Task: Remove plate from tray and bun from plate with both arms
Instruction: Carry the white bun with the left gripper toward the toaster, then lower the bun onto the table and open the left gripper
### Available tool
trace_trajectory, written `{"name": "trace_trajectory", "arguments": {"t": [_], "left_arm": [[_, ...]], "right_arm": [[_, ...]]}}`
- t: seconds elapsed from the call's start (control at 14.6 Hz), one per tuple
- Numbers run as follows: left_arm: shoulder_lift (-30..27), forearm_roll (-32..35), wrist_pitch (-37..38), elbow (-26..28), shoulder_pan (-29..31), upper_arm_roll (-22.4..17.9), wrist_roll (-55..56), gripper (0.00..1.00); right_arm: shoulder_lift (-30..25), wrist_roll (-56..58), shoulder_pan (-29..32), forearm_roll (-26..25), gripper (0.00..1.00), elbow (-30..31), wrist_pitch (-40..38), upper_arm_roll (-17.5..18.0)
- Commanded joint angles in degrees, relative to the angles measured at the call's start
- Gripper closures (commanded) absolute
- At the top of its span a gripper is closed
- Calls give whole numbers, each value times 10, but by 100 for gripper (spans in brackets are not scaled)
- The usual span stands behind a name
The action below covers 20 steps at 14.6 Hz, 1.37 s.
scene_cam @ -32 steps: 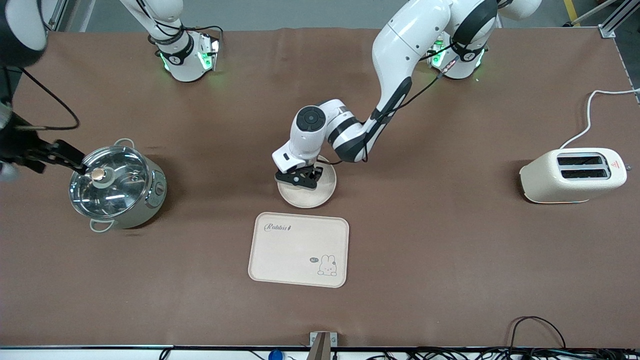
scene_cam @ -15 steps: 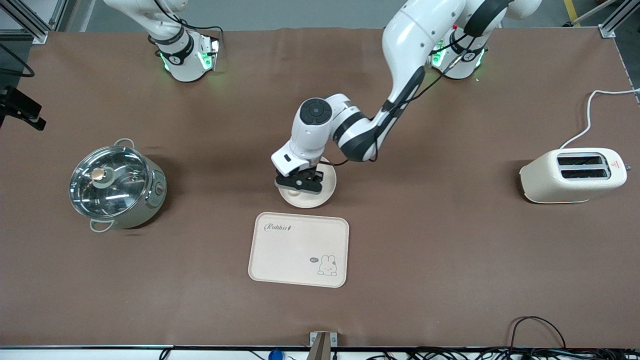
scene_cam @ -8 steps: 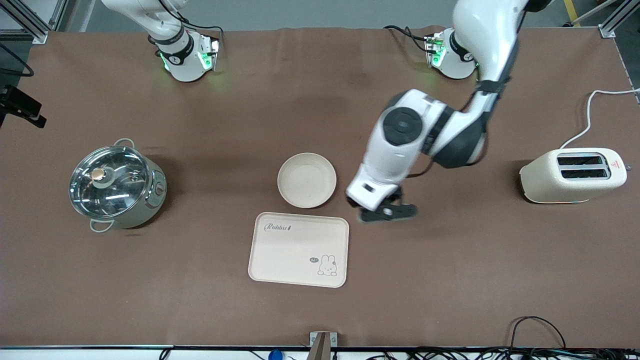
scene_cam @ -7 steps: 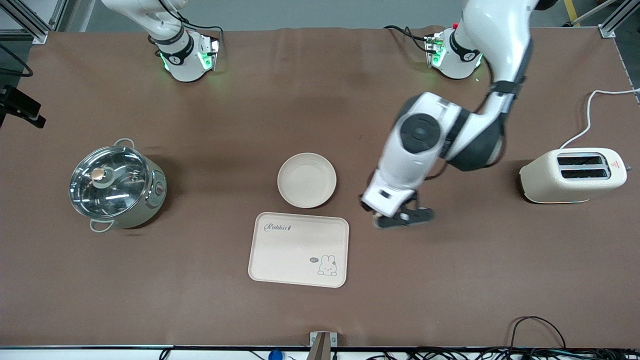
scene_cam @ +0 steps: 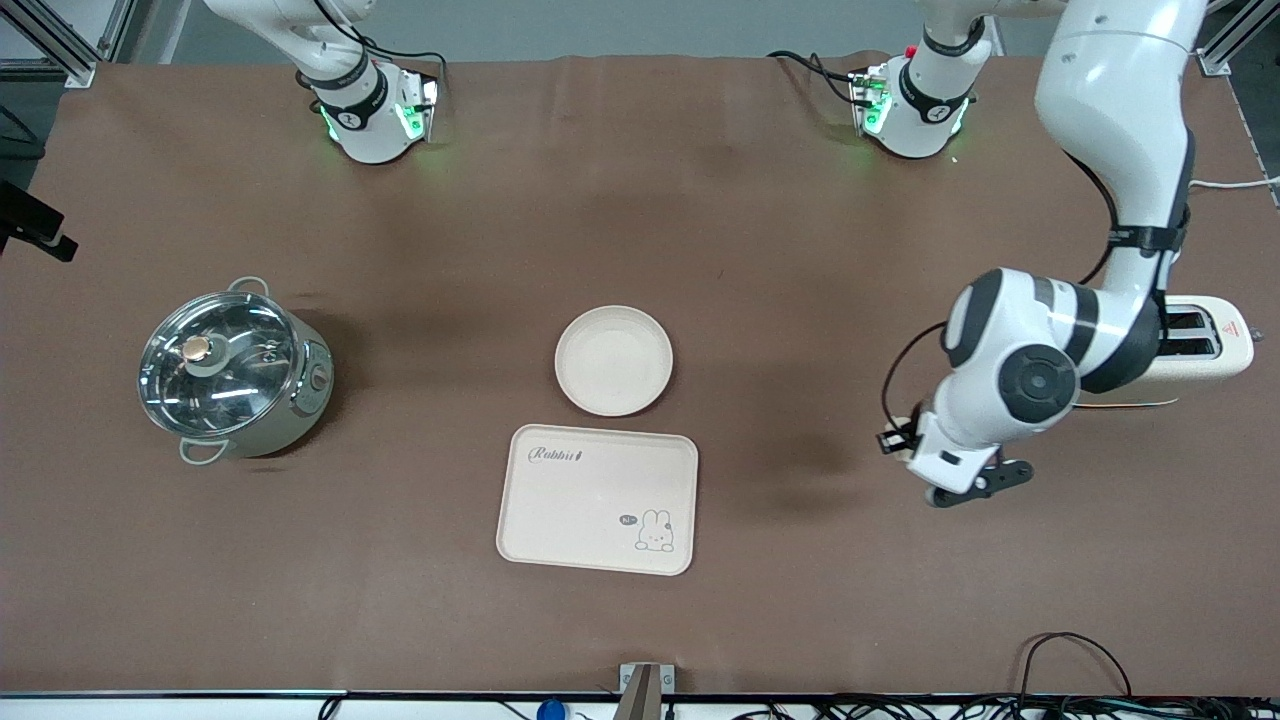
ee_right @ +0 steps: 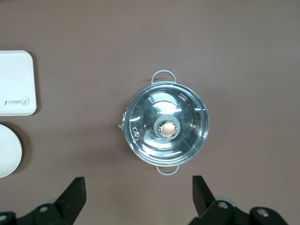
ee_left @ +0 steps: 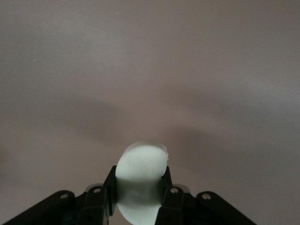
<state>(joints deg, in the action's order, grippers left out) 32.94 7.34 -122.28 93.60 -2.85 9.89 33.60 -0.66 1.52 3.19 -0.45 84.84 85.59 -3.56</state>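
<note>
- The plate (scene_cam: 613, 360) sits on the bare table (scene_cam: 700, 220), off the tray (scene_cam: 597, 499) and just beside the tray edge that is farther from the front camera. That part of the task looks done.
- The plate is empty, and so is the tray.
- The bun (ee_left: 140, 176) is pinched between the fingers of the left gripper (ee_left: 139, 194); the left wrist view shows both pads pressed against its sides.
- In the front view the left gripper (scene_cam: 965, 483) hangs over bare table toward the left arm's end, well apart from the plate and near the toaster (scene_cam: 1190, 350). The bun itself hardly shows there, hidden under the wrist.
- So the bun is off the plate but not yet set down. By the look of it, what is left is to lower it onto the table and let go.
- The right gripper (ee_right: 139, 199) stands wide open and holds nothing. It is up over the pot (ee_right: 166, 128), which stands toward the right arm's end of the table; that arm waits.
- The front view shows only a bit of dark hardware at its edge near the pot (scene_cam: 235, 370), a finger of the right gripper.
</note>
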Motion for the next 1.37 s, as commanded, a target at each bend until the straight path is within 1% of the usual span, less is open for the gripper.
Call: {"name": "trace_trajectory", "arguments": {"t": [0.0,0.14,0.27,0.34,0.41,0.48,0.55,0.68,0.75,0.82,0.96,1.09,1.23,1.3], "left_arm": [[7,7,-89,68,26,7,3,61],[15,7,-136,111,35,7,4,61],[18,7,-175,142,36,7,5,61],[17,7,-175,145,35,7,5,55],[16,7,-175,144,35,7,5,37],[15,8,-175,142,35,7,5,13],[11,13,-171,141,35,7,4,0],[-14,14,-165,136,32,7,6,0],[-26,14,-153,127,30,7,7,0],[-40,15,-124,112,29,8,7,0],[-62,15,-47,52,27,8,2,0],[-81,16,40,-22,31,8,-36,0],[-113,15,103,-77,35,7,-70,0],[-133,15,128,-92,36,6,-85,0]], "right_arm": [[-15,52,47,6,0,17,8,51],[-15,53,32,5,0,18,5,47],[-15,53,7,5,0,19,5,18],[-15,53,4,5,0,19,7,14],[-15,53,5,5,0,20,8,14],[-15,53,5,5,0,19,5,14],[-15,53,4,5,0,19,4,14],[-16,53,2,5,0,19,2,15],[-16,52,3,5,0,21,2,15],[-16,52,5,5,0,25,7,15],[-15,52,6,5,0,25,10,15],[-16,52,4,5,0,24,7,17],[-16,52,4,5,0,24,7,17],[-16,52,4,5,0,24,8,18]]}}
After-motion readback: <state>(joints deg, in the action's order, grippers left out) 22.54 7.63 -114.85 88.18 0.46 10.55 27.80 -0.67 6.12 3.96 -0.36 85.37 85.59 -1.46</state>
